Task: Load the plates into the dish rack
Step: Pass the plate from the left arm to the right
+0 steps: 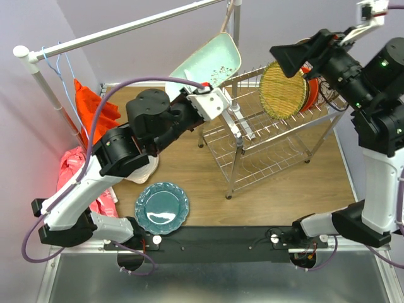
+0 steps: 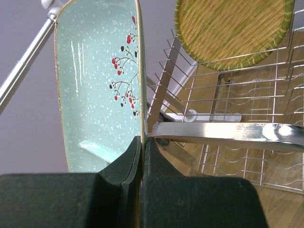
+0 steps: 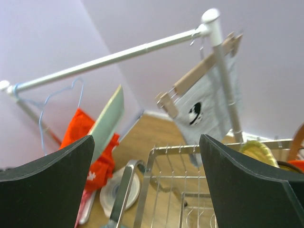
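Dish rack (image 1: pixel 271 136): two-tier wire frame, standing on the table (image 1: pixel 189 164). Pale floral plate (image 2: pixel 95 85): hanging tilted above the rack's left end, left gripper (image 2: pixel 141 147) pinching its rim. Teal plate (image 1: pixel 162 207): lying flat in front-left of the rack. Woven yellow plate (image 1: pixel 284 88): standing on edge in the rack's top tier, orange plate (image 1: pixel 310 95) just behind. Right gripper (image 3: pixel 147 161): hovering over the rack's top tier, fingers spread wide, holding nothing

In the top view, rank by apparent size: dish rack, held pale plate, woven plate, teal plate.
1. dish rack, clearly largest.
2. pale plate, held up nearer the camera, so unsure.
3. yellow woven plate and teal scalloped plate look alike in size.
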You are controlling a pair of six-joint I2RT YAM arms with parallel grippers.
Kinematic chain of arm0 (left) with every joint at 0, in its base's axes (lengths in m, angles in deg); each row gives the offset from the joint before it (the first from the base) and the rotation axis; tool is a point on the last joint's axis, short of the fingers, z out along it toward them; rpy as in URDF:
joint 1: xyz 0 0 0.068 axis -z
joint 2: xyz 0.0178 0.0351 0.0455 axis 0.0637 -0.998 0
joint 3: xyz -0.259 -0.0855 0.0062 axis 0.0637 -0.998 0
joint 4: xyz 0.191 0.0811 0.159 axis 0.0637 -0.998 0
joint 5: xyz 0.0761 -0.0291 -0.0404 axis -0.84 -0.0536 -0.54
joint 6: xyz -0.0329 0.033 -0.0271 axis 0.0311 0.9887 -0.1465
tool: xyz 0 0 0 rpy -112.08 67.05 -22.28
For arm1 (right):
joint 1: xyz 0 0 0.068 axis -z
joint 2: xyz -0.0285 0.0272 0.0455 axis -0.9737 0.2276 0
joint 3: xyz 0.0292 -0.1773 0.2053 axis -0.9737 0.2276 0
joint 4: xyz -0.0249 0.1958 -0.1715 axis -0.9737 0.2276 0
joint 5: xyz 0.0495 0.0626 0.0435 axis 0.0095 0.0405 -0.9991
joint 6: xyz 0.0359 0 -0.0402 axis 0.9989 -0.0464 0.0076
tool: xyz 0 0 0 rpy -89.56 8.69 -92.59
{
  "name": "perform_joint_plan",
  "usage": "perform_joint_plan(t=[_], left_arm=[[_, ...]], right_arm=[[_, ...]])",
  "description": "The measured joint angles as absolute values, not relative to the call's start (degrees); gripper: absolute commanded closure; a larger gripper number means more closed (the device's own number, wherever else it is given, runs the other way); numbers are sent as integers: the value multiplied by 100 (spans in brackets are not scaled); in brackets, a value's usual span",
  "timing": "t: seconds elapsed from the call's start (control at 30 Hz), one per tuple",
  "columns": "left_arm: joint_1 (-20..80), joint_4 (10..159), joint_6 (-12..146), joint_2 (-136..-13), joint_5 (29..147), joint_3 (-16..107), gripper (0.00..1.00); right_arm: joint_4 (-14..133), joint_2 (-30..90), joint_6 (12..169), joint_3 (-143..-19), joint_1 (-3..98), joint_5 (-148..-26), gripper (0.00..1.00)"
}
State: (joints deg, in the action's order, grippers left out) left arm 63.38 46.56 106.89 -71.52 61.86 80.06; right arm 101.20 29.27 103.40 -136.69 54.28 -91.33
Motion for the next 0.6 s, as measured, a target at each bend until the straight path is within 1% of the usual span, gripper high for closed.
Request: perform_joint_plan(t=[0.13, 0.27, 0.4, 0.6], left_arm=[[6513, 4656, 11205, -7264, 6110, 8006, 100], [6784, 4739, 11817, -7270, 5955, 8006, 100], [7055, 4914, 12446, -7312, 5640, 8006, 100], [7372, 5167, 13231, -7469, 5089, 8006, 100]], right_arm=[[10045, 2718, 10491, -13677, 5480, -8689, 0], [10008, 2648, 10705, -13675, 5598, -8617, 1], [9973, 2639, 10952, -13535, 5668, -8764, 4], [9975, 2726, 11214, -13299, 5683, -9393, 7]])
